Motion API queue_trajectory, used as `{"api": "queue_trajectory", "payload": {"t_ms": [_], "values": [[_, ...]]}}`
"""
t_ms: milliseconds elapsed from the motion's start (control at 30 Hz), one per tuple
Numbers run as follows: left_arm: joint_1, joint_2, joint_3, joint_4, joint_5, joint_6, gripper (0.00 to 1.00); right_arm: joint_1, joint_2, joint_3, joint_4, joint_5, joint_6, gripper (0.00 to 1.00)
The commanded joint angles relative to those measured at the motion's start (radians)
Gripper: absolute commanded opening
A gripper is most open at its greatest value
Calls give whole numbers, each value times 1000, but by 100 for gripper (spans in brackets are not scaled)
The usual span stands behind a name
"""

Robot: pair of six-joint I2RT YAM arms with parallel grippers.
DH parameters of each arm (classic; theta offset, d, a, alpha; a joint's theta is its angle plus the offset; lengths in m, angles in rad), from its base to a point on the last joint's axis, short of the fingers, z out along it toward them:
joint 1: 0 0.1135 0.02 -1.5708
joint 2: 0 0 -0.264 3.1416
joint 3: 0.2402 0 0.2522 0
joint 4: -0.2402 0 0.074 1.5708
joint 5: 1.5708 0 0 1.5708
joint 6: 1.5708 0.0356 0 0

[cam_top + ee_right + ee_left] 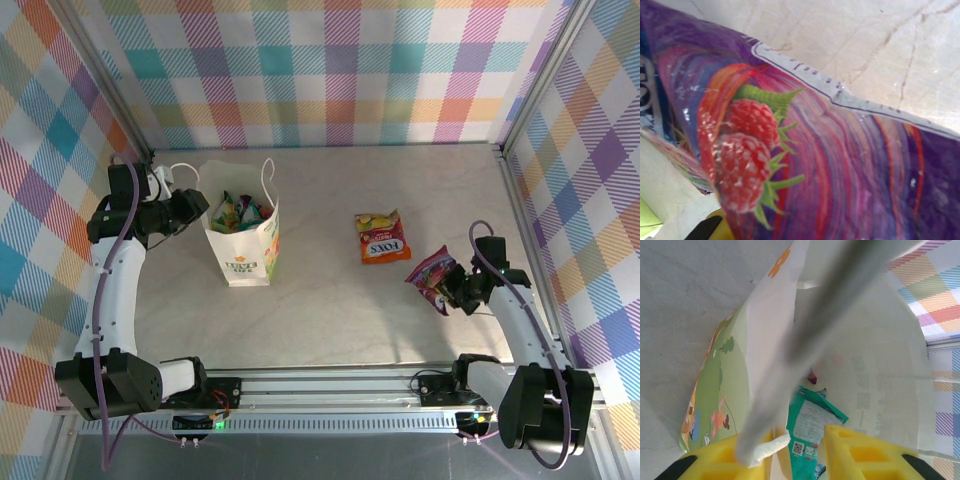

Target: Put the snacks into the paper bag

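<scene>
Where the pale, marbled tabletop (330, 320) reaches 9 o'clock, the paper bag (245, 255) stands upright, a stiff white box shape with cord handles and a cartoon print, its mouth holding crinkly foil packets (240, 212). The left gripper (195, 208) straddles the bag's rim at its 9 o'clock side with its yellow fingers (865, 455) apart; whether they pinch the paper I cannot tell. At 4 o'clock the right gripper (458, 290) is clamped on a glossy purple raspberry packet (430, 272). A flat orange packet (381, 238) lies at 2 o'clock.
</scene>
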Motion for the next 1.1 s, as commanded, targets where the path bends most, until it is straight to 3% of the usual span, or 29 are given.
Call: {"api": "queue_trajectory", "payload": {"t_ms": [0, 500, 1067], "values": [[-5, -19, 34, -1, -6, 4, 32, 31, -19, 67, -5, -13, -17, 17], [-3, -16, 20, 15, -34, -4, 33, 311, 77, 383, -24, 137, -51, 17], [-3, -18, 17, 28, -34, -19, 33, 551, 280, 804, 55, 201, -132, 17]]}}
